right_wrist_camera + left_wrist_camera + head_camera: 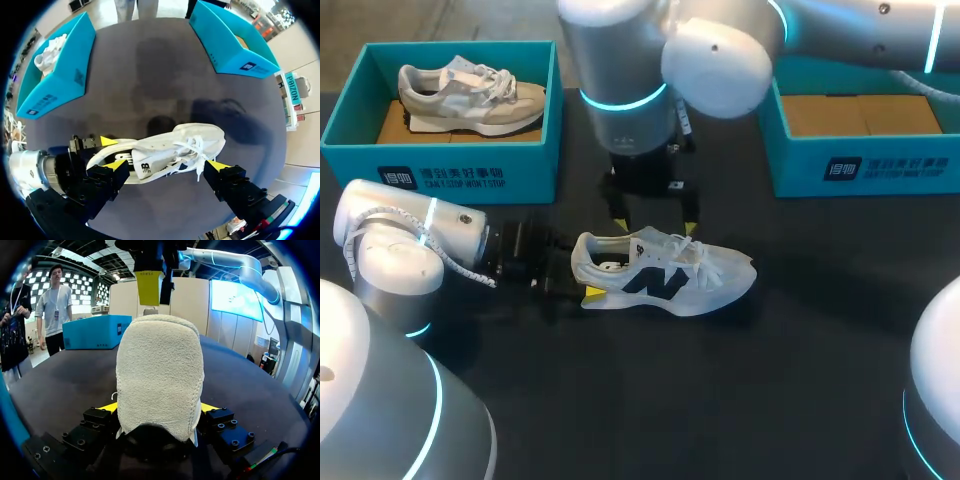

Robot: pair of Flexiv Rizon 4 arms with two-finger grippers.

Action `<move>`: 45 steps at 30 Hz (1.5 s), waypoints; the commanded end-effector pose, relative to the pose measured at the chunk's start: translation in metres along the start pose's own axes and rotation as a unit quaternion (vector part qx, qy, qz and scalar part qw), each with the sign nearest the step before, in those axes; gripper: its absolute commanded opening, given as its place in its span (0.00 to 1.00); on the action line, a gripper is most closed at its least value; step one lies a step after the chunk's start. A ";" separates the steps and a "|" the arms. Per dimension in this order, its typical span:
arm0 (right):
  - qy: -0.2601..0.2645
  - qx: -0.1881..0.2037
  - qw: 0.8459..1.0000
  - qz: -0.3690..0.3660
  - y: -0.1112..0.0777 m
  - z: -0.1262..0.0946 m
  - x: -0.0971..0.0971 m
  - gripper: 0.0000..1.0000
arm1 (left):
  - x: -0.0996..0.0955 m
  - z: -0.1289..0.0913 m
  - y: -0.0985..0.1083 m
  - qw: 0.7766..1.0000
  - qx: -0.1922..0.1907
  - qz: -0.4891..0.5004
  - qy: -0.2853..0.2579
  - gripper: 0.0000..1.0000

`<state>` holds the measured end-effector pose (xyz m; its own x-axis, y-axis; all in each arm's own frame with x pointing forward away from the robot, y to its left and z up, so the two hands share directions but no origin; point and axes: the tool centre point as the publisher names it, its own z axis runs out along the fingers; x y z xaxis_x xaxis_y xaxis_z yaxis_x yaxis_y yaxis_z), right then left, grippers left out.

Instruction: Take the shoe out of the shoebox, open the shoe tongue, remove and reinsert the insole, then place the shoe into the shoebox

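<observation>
The left arm, its silver casing bulking large in the near corner of the head view, lies low across the dark worktop. The right arm comes in from the far right and hangs over the middle. Two teal shoeboxes stand at the back edge, well apart. The left shoebox holds a beige shoe, and the right shoebox shows its brown cardboard floor. Nearer than both boxes and outside either, the white shoe with a dark side logo stands on its sole on the worktop, toe pointing to the right arm's side. The left claw is clamped on the shoe's heel, a yellow-tipped finger pressed to each side. The right claw hovers over the shoe's collar and laces with its fingers spread wide. Its tips do not touch the shoe.
</observation>
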<state>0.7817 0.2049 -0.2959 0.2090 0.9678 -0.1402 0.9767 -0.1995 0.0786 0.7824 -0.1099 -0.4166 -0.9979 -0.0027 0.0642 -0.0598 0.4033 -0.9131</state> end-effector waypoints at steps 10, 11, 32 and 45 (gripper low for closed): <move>-0.042 -0.031 0.997 0.065 -0.015 0.022 0.017 1.00 | -0.002 0.000 0.001 1.000 -0.001 -0.001 0.001 0.00; -0.045 -0.032 0.996 0.064 -0.015 0.024 0.018 1.00 | -0.002 0.000 0.001 1.000 -0.001 -0.001 0.001 0.00; -0.114 -0.013 0.989 0.098 -0.016 0.063 0.020 1.00 | -0.002 0.000 0.001 1.000 -0.001 -0.001 0.001 0.00; -0.145 -0.017 0.980 0.136 -0.015 0.050 -0.007 0.46 | -0.002 0.000 0.001 1.000 -0.001 -0.001 0.001 0.00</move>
<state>0.7729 0.1941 -0.3535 0.1345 0.8963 -0.4226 0.9905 -0.1333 0.0325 0.7823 -0.1100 -0.4165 -0.9979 -0.0026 0.0642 -0.0597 0.4031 -0.9132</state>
